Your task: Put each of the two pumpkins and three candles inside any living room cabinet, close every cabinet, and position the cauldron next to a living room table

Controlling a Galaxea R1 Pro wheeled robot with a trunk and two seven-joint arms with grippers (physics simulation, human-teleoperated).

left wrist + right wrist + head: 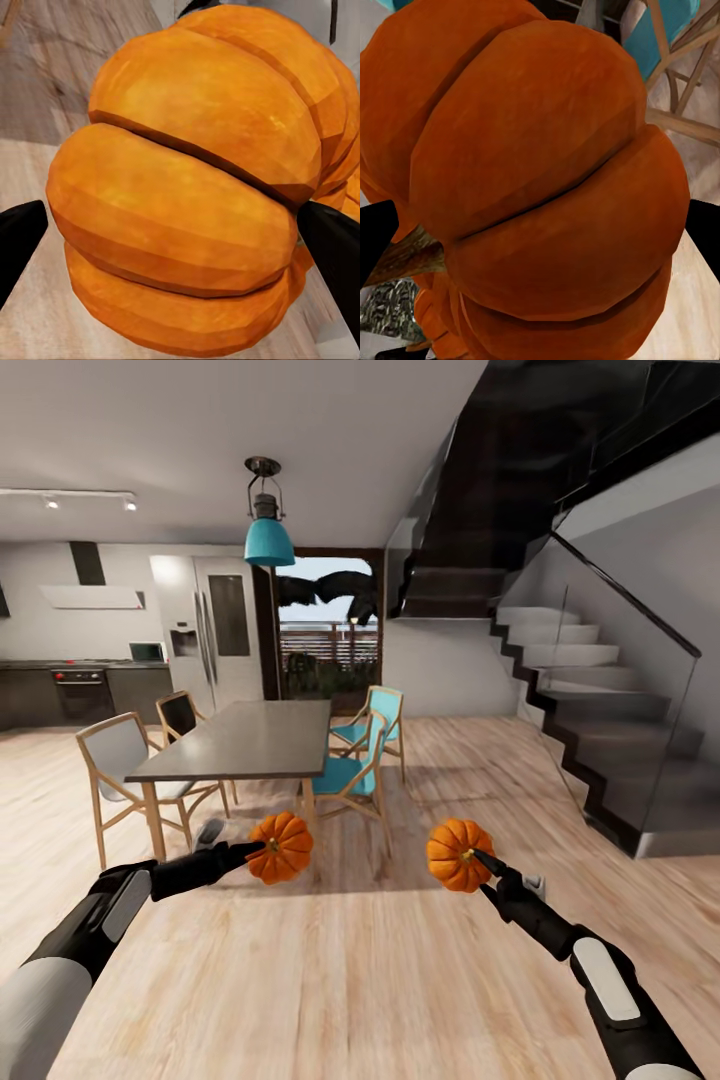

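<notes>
Both pumpkins [281, 847] [458, 854] have matt, ribbed orange skin; one stem [406, 255] looks rough and woody. The floor [330, 970] is light wood planking with visible grain. The dining table [240, 740] has a smooth dark matt top. The stair balustrade [625, 650] is clear glass.

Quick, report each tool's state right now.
Left tool: closed on a pumpkin, held above the wood floor.
Right tool: closed on the other pumpkin, also held off the floor.
</notes>
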